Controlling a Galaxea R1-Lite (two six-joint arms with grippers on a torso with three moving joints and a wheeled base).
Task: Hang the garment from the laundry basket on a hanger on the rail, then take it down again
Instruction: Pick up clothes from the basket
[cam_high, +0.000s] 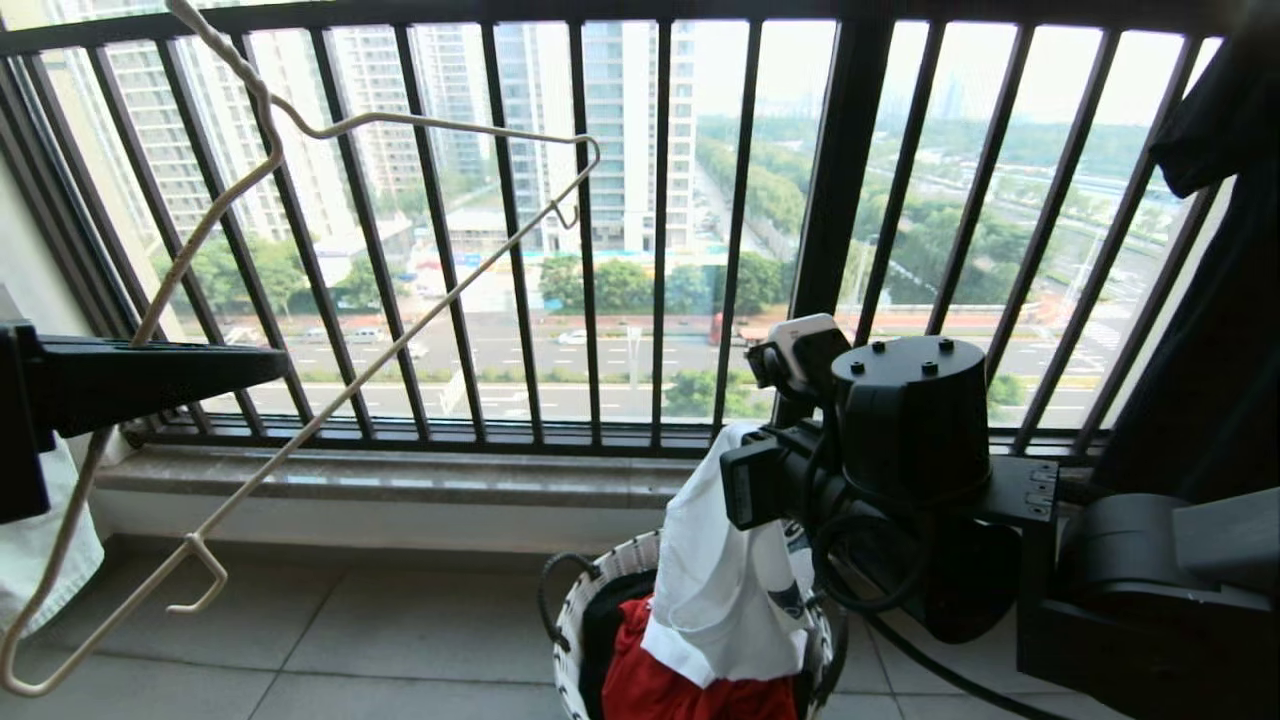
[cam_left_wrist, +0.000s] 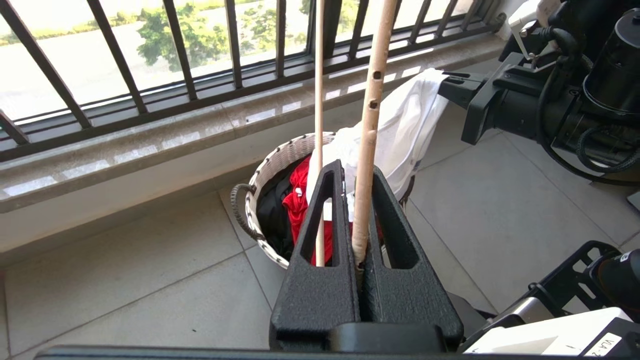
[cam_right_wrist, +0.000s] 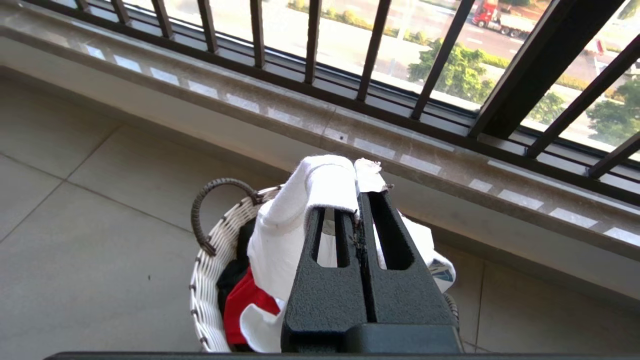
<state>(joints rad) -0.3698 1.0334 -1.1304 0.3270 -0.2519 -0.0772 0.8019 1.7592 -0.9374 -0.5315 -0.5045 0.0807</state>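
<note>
Above the laundry basket (cam_right_wrist: 210, 280), right hand (cam_right_wrist: 359, 200) pinches the garment (cam_right_wrist: 300, 210).

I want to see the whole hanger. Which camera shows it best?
The head view: the hanger shows nearly whole there, twisted neck to notch hooks, held by the left tool. The left wrist view shows only two thin stretches of it, one clamped in the tool. The right wrist view shows none of it.
</note>
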